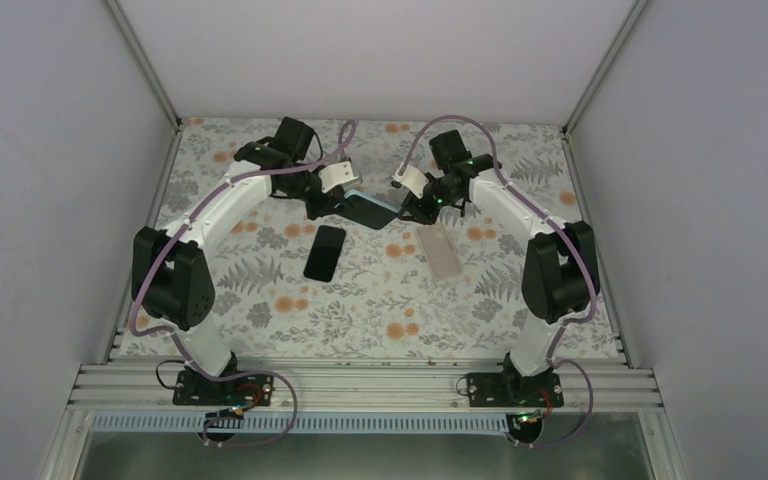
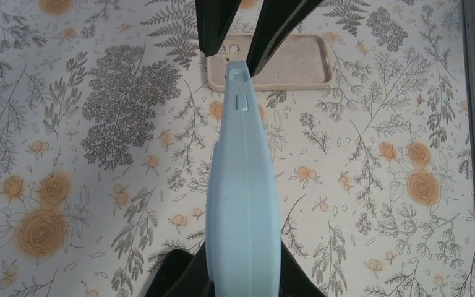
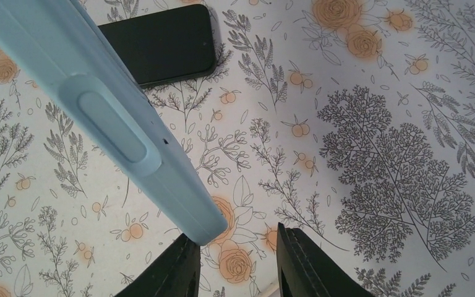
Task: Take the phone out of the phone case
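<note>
Above the desk (image 1: 380,310), upper centre, the left end effector (image 2: 244,272) clamps the blue phone case (image 2: 244,204); the right end effector (image 3: 238,260) straddles its far tip, but I cannot tell whether it grips. Its dark face suggests the phone (image 1: 372,211) is not yet out. A black phone (image 1: 325,252) and beige case (image 1: 440,250) lie below.

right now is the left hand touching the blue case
Touching. Left wrist view: the blue case sits clamped between both fingers of the left hand, no gap on either side.
</note>
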Controlling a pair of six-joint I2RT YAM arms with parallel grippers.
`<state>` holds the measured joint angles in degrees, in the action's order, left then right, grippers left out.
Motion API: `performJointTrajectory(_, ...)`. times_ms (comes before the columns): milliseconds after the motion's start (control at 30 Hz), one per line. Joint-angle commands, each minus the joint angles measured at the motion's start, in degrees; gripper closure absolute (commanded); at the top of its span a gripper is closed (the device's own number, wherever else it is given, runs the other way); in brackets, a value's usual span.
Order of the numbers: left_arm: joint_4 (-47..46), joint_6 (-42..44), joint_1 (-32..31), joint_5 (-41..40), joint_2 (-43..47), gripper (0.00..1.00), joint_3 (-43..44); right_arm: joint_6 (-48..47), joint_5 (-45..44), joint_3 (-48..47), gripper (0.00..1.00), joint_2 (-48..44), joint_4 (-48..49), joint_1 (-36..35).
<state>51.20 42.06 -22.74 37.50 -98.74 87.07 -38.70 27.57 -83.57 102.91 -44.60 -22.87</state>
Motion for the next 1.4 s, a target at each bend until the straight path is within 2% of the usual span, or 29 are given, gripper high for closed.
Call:
performJointTrajectory(0,1.1,2.6,-0.7,6.0,0.8,0.98,1.6,1.1,-1.2,-1.8,0.66,1.6,2.5,-0.3)
performJointTrajectory(433,5.1,5.4,-1.2,6.8,0.9,0.98,1.7,0.6,-3.5,-3.9,0.67,2.7,3.0,0.9)
performJointTrajectory(1367,7.9,6.5,-4.0,7.5,1.7,0.98,0.5,-2.9,-12.3,-18.3,0.67,13.1,0.1,2.6)
